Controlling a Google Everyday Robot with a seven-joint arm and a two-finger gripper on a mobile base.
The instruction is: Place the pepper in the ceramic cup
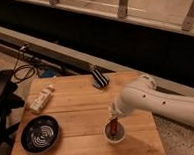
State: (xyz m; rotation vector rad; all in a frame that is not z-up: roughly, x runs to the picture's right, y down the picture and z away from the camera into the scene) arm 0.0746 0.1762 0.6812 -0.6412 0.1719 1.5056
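Observation:
The small white ceramic cup (pixel 116 135) stands on the wooden table (pixel 78 113) near its front right. The dark red pepper (pixel 114 127) stands nearly upright with its lower end inside the cup. My gripper (pixel 114 114) is directly above the cup, at the pepper's top end, at the tip of the white arm (pixel 157 103) that comes in from the right. The arm's end hides where the gripper meets the pepper.
A dark bowl with white spiral lines (pixel 40 134) sits at the front left. A white bottle (pixel 40 99) lies at the left edge. A black-and-white striped object (pixel 99 79) lies at the back edge. Cables (pixel 22 72) and dark furniture (pixel 2 98) are left of the table.

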